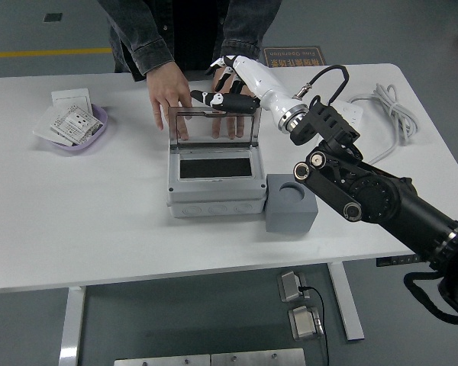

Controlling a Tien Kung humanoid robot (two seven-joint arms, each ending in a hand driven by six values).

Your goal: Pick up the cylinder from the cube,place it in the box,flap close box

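The grey box point(214, 200) stands mid-table with its clear lid point(212, 126) upright at the back. Its inside point(212, 168) looks dark, and I see no cylinder there or anywhere else. The grey cube point(291, 204) sits against the box's right side, its round top hole empty. My right hand point(227, 90) is white with dark fingertips. It is raised over the lid's top edge with the fingers spread and holds nothing. A person's two hands point(170, 95) lie flat on the table just behind the lid.
A purple bowl point(78, 128) with packets sits at the far left, with a white packet point(70, 97) behind it. A white power strip point(349, 114) and its cable point(393, 114) lie at the right, behind my arm.
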